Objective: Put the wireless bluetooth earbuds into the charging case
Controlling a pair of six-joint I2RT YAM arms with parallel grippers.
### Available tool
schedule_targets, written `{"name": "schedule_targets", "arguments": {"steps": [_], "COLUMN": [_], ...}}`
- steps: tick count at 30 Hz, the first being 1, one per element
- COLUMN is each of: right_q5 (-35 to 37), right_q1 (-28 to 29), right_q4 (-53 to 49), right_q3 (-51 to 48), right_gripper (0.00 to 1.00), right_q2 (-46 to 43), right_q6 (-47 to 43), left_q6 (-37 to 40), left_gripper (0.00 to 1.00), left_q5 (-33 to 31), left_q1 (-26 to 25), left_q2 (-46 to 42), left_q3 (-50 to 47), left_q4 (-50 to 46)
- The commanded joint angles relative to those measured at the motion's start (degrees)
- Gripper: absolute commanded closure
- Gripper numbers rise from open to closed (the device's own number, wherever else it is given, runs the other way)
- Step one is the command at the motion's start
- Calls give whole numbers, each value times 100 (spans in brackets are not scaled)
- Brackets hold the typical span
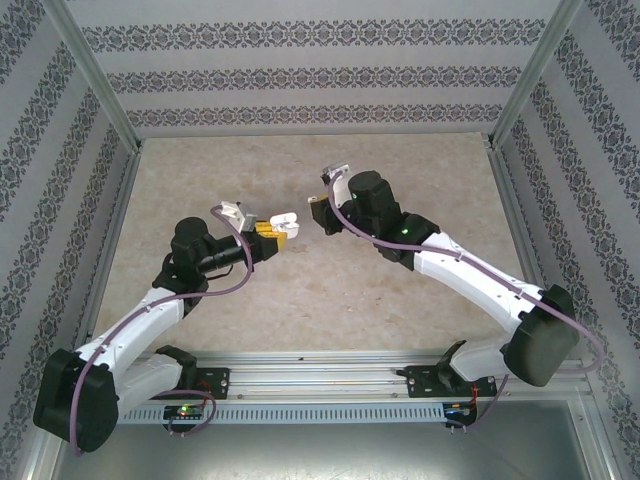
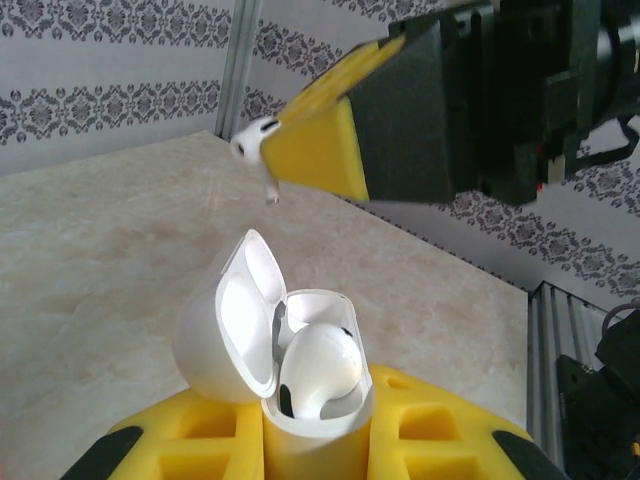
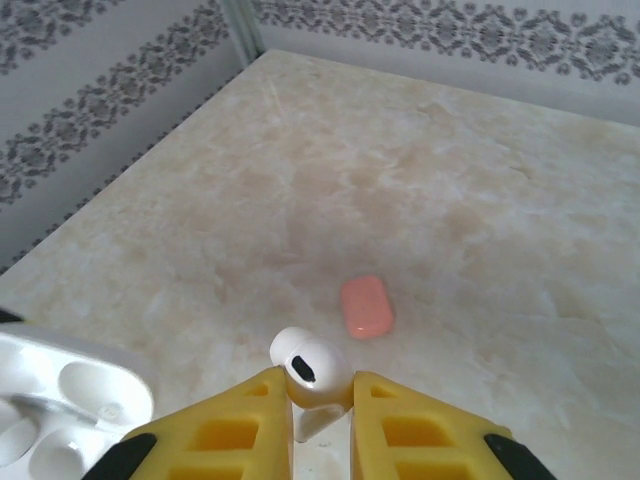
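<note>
**Second bud above the open case: line up the stem, then lower**

The left hand (image 1: pixel 268 232) is clamped on the base of the white case (image 2: pixel 312 440). The lid (image 2: pixel 225 330) is swung open toward the left of the left wrist view. One bud (image 2: pixel 320 370) already sits in the case, and the free slot (image 2: pixel 305 305) appears to lie just behind it, nearer the lid.

The right hand (image 3: pixel 320 400) pinches the second bud (image 3: pixel 310 365) between its narrowed fingertips, head up. In the left wrist view this bud hangs at upper centre, above the case and apart from it.

To do this step well, the right hand should bring the stem directly over the free slot and point it straight down. It needs to miss both the lid edge and the seated bud, then descend slowly. The glossy bud could twist in the pinch, so letting go is best left until it rests in the well.

A pink case (image 3: pixel 366 306) lies on the desk (image 3: pixel 450 200) at mid-frame of the right wrist view, well away from the work.
</note>
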Motion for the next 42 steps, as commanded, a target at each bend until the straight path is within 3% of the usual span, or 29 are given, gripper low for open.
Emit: {"name": "schedule_targets", "arguments": {"steps": [1, 42], "right_q5": [-321, -983], "right_q1": [184, 322], "right_q4": [357, 57], "right_q3": [-79, -194], "right_gripper": [83, 85], "right_q2": [-223, -203], "right_q6": [-334, -1236], "left_q6": [-194, -818], "left_gripper": [100, 100], "left_q5": [226, 515], "left_q1": [38, 38], "left_q2": [35, 281], "left_q3": [189, 451], "left_q4": [198, 611]}}
